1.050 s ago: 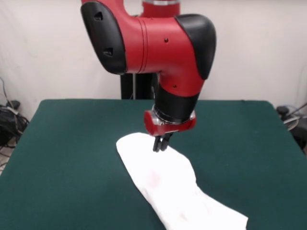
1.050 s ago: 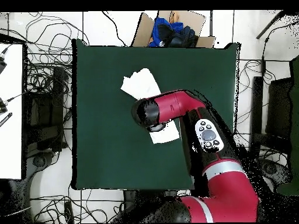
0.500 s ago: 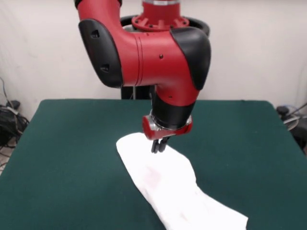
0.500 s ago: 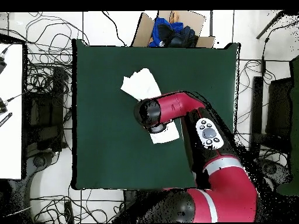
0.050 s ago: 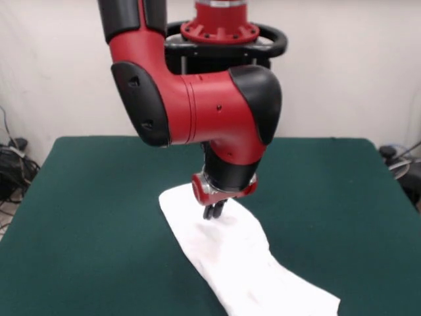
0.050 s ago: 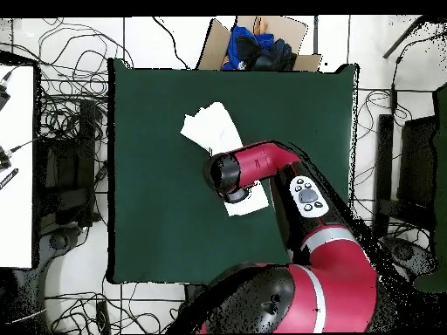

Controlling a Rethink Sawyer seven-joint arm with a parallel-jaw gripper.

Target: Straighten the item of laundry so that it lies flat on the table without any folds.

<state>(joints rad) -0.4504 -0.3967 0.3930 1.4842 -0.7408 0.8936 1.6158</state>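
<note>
The item of laundry (image 5: 230, 253) is a white shirt lying folded into a long band, running from the middle of the green table (image 5: 92, 210) toward the front right edge. Faint pinkish print shows through its plain upper side. My gripper (image 5: 212, 212) hangs down over the band's far end, its black fingers close together and the tips at or just above the cloth. In the overhead view the arm covers the middle of the shirt (image 6: 211, 127), and the gripper itself is hidden under the wrist.
A cardboard box holding a blue cloth (image 6: 255, 48) sits beyond the table's far edge in the overhead view. Cables cover the floor around the table. A white wall stands behind the robot.
The arm has swung and dropped a little, bringing the gripper lower onto the shirt's far end. The shirt lies as before.
</note>
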